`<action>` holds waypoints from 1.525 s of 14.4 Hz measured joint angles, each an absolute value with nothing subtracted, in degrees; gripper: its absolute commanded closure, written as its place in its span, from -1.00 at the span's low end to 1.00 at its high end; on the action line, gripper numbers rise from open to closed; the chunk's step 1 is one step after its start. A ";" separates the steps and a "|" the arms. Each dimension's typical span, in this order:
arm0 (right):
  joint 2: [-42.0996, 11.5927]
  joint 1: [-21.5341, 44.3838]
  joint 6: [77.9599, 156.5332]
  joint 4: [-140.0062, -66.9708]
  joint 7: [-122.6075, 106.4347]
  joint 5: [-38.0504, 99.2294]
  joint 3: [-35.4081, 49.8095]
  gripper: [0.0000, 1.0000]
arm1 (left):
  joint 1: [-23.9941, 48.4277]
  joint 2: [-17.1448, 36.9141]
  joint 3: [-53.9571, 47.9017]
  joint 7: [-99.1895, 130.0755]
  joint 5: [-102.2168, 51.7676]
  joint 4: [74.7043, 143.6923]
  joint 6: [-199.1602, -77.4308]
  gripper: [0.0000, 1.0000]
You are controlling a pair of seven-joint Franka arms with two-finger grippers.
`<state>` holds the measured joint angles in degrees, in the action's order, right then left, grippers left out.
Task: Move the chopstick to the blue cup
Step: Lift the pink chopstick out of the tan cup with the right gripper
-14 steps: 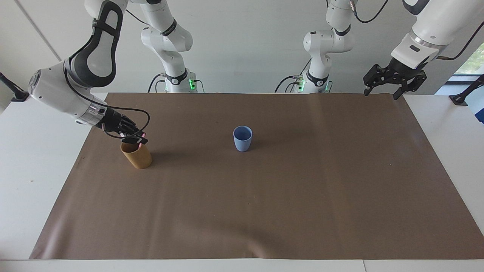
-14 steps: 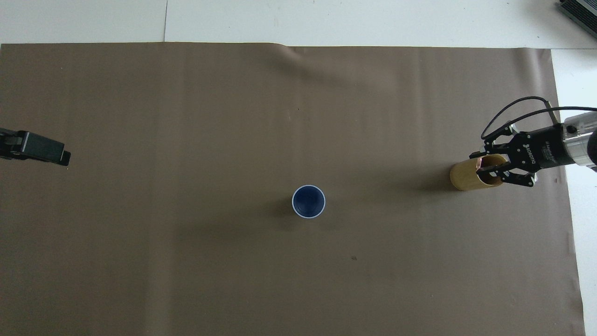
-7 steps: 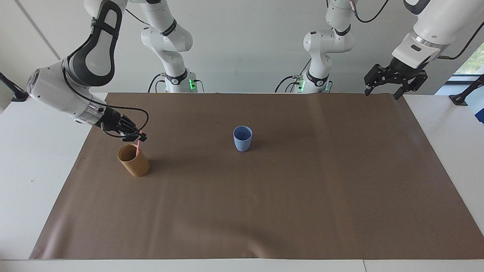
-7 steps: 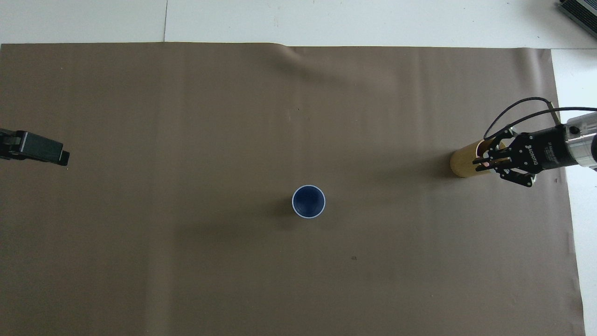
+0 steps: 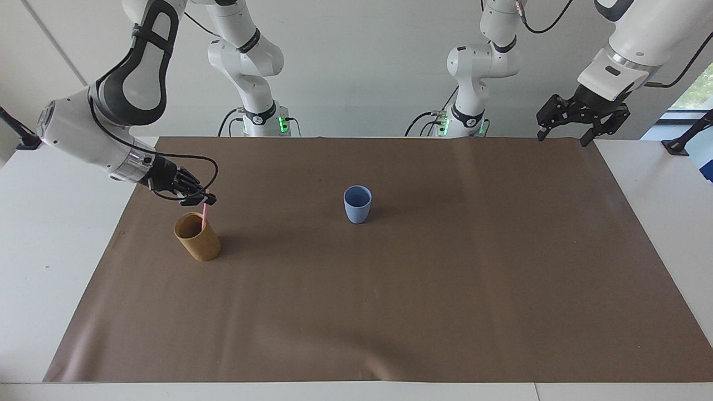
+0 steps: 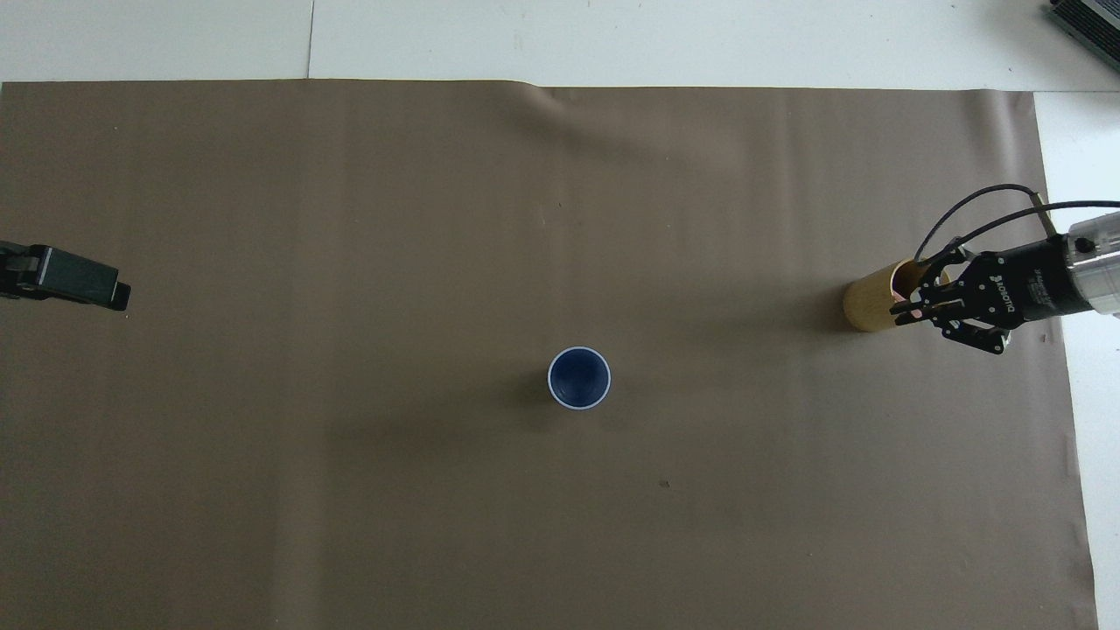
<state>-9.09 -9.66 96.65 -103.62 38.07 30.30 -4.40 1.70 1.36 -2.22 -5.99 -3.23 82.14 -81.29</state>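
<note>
Moved: right tool (image 5: pixel 206 200) risen, pinching chopstick (image 5: pixel 204 215) top | axis near-upright, foot in tan cup (image 5: pixel 198 238) | left tool (image 5: pixel 565 130) spread, waiting

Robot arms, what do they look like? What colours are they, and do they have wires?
Both arms are white with rounded segments and dark grey or black bands at the joints. Each ends in a silver wrist ring and a black tool. The right tool has a black cable looping beside it and white lettering on its body. The left tool is black too, with a thin black cable running along its arm.
</note>
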 measured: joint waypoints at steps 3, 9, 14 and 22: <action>-9.03 -10.18 94.50 -102.49 38.01 30.30 -4.46 1.00 | 1.70 1.36 -2.23 -5.99 -3.23 82.14 -81.29 -1.00; -7.03 -10.13 87.34 -96.41 38.01 27.88 -4.42 1.00 | 1.70 1.36 -2.22 -5.99 -3.23 82.14 -81.29 -1.00; -0.97 -9.88 81.03 -93.39 38.01 27.63 -3.43 1.00 | 1.70 1.36 -2.22 -5.99 -3.23 82.14 -81.29 -1.00; 0.99 -9.07 74.98 -89.05 40.57 31.90 2.19 1.00 | 1.70 1.36 -2.22 -5.99 -3.23 82.14 -81.29 -1.00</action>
